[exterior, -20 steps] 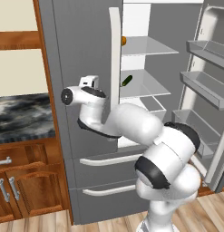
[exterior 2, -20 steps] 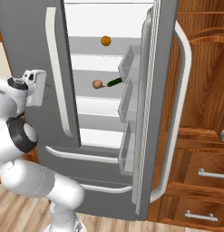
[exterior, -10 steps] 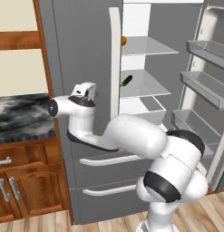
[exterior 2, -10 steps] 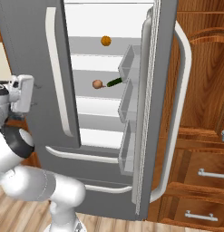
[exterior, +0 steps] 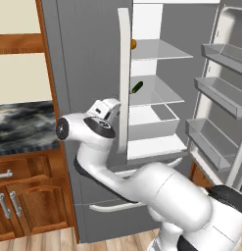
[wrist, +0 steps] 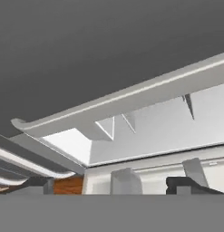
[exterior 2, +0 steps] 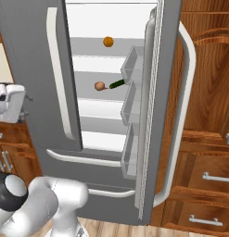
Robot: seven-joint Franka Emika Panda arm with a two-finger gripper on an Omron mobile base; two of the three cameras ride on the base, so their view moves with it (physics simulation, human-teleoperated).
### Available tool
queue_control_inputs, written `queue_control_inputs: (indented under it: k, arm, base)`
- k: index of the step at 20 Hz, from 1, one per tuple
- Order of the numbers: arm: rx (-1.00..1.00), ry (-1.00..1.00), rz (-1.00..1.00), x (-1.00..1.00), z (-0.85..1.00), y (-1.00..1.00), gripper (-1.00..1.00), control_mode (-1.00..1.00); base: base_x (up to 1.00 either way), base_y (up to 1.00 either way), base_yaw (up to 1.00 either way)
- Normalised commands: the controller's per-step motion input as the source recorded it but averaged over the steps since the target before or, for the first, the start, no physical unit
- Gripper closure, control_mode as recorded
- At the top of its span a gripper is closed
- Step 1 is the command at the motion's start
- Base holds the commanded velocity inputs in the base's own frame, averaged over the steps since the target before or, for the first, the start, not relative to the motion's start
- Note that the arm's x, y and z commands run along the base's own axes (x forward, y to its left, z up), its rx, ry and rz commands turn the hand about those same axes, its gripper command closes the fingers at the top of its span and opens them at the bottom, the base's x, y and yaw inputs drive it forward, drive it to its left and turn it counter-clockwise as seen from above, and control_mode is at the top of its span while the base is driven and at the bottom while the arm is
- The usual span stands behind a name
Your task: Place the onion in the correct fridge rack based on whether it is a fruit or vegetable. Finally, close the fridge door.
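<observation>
Currently the small pinkish-brown round onion [exterior 2: 99, 85] rests on the pale grey translucent fridge rack [exterior 2: 88, 90] beside a long green cucumber [exterior 2: 117, 84]; jaws' state cannot be told.

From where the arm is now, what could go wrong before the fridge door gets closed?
1. The gripper sits close to the closed left door's handle, so a swing toward the open door could clip that handle.
2. The open door carries door bins that project toward the shelves; a hard push may jolt the fridge.
3. The onion lies loose on the fridge rack near the cucumber and might roll if jolted.
</observation>
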Motion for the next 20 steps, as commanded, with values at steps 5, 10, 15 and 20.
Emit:
queue_control_inputs:
  k: [5,10,15,20]
  arm:
    - [0.45,-0.20,-0.08,-0.97,0.00,-0.99,-1.00,-1.00]
    - [0.47,-0.06,-0.15,-0.52,0.05,-1.00,-1.00,-1.00]
    - [0.46,-0.07,-0.15,-0.44,0.05,-1.00,-1.00,-1.00]
    - [0.47,-0.12,-0.13,-0.59,0.00,-1.00,-1.00,-1.00]
  base:
    - [0.00,0.00,0.00]
    - [0.00,0.00,0.00]
    - [0.00,0.00,0.00]
    - [0.00,0.00,0.00]
